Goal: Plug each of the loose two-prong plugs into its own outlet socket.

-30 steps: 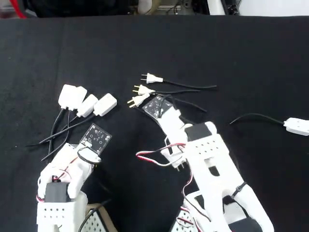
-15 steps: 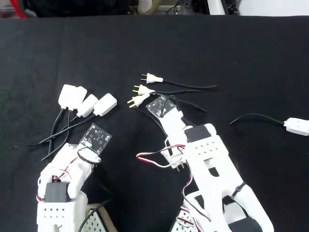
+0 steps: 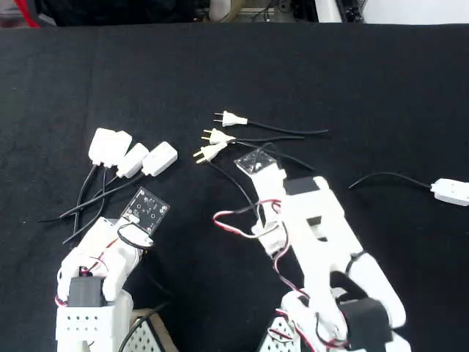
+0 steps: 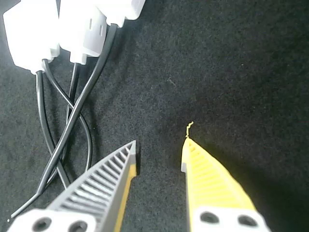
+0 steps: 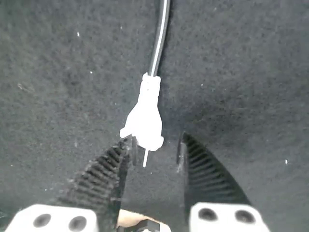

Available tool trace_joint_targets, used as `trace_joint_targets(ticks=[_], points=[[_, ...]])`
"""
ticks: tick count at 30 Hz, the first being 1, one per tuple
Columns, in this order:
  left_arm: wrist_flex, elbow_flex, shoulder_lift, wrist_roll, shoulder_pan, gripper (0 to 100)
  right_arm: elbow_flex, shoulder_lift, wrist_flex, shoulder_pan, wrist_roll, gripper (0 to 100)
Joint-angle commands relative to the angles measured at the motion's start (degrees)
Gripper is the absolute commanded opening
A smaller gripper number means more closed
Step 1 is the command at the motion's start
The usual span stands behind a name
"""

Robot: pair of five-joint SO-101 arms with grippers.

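four outlet sockets point(image 3: 132, 154) clustered at left. left gripper point(image 4: 159, 145) near them, jaws apart, holding nothing. three plugs point(image 3: 218, 136) at centre. right gripper point(image 5: 152, 147) spread apart, one plug point(image 5: 144, 121) lying with its prongs between the tips, unclamped. fifth socket point(image 3: 450, 191) far right.

White arms point(image 3: 319, 227); red, black, white wires point(image 3: 236, 224); ribbed grey-and-yellow left gripper point(image 4: 159, 145)
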Motion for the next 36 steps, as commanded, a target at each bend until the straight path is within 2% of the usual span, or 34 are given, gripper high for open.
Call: trace_joint_targets(ticks=[1, 15, 19, 25, 36], points=[[0.26, 1.01, -0.26, -0.44, -0.40, 16, -4.26, 2.15, 0.97, 0.53, -2.55, 16.8], [0.26, 1.01, -0.26, -0.44, -0.57, 16, -11.91, 18.15, -1.93, 0.53, -2.73, 14.5], [0.26, 1.01, -0.26, -0.44, -0.57, 16, -13.93, 19.82, -0.53, 0.44, -2.29, 5.1], [0.26, 1.01, -0.26, -0.44, -0.57, 16, -13.76, 20.18, 2.11, 0.18, -2.29, 10.3], [0.26, 1.01, -0.26, -0.44, -0.40, 16, -14.46, 25.80, 4.66, -6.07, -2.90, 10.3]])
